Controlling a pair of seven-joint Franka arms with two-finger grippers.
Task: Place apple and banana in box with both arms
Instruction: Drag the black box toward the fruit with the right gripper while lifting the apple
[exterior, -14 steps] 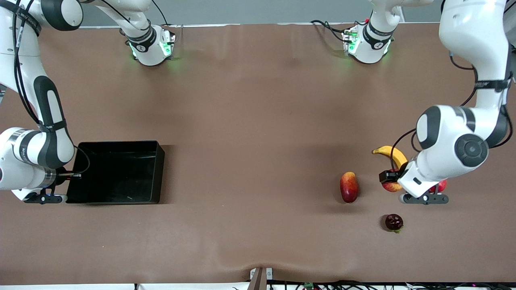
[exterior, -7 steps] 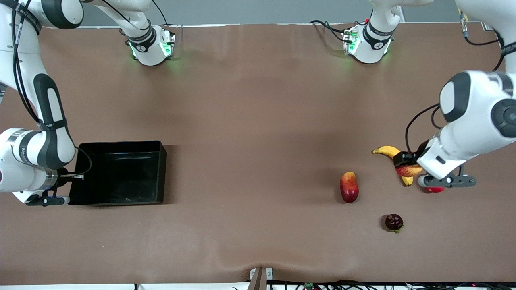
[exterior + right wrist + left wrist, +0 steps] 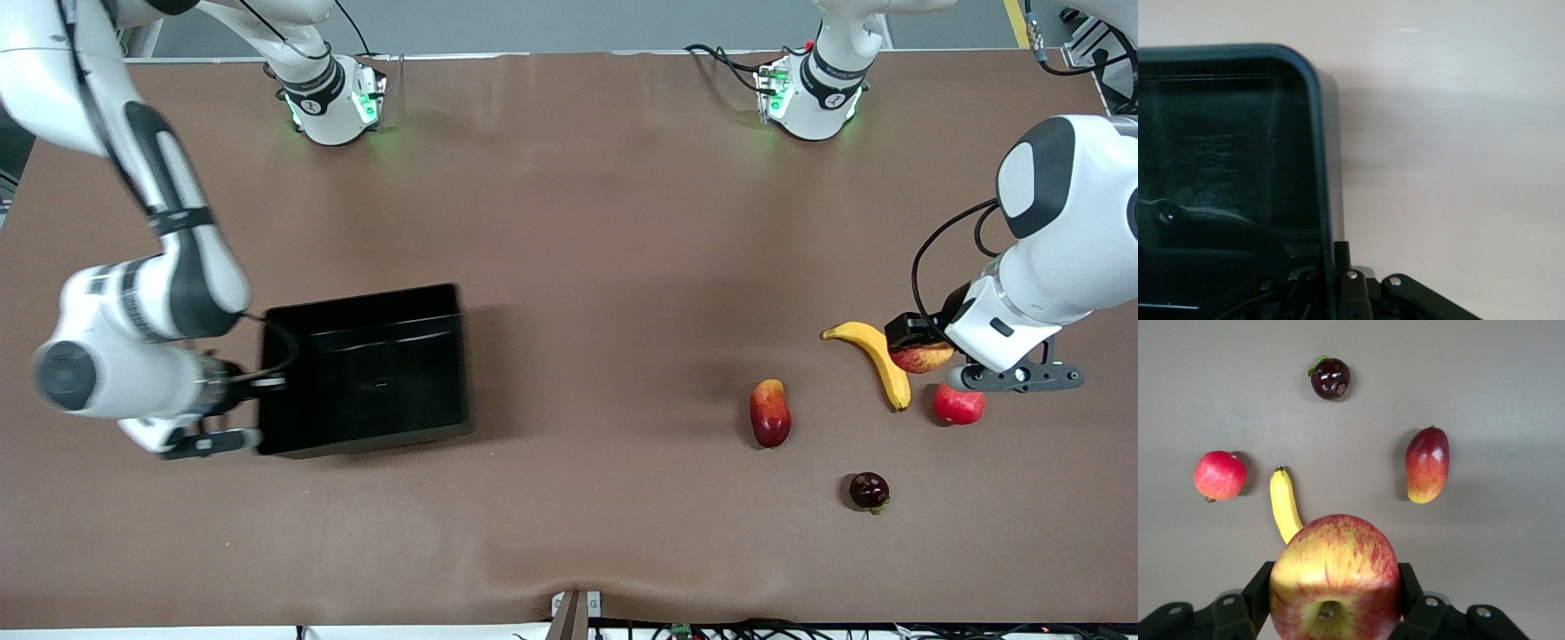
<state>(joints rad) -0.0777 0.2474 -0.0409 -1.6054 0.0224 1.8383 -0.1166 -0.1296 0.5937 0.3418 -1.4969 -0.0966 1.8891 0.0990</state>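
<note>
Two arms at work, one at each end of the table

Left arm: reaching down from the left arm's end, forearm tilted toward the fruit cluster, left gripper up in the air just over the banana's thicker end. Jaws clamped on the apple, black fingers pressed against both flanks, stem end facing the wrist camera. Banana lying flat on the cloth, curved, one tip pointing toward the table's middle. Round red fruit just beside the banana, toward the left arm's end. Elongated red-yellow fruit apart from the banana, toward the table's middle. Dark round fruit nearest the front camera of the four on the cloth, clear of the others

Right arm: bent low at the right arm's end, wrist level with the box, right gripper pinched tight on the box's end wall; in the right wrist view, rim running straight down between the fingers. Box tilted slightly askew to the table edge, nothing visible inside

Wide bare brown cloth between box and fruit; open strip also along the front edge and up toward both bases
</note>
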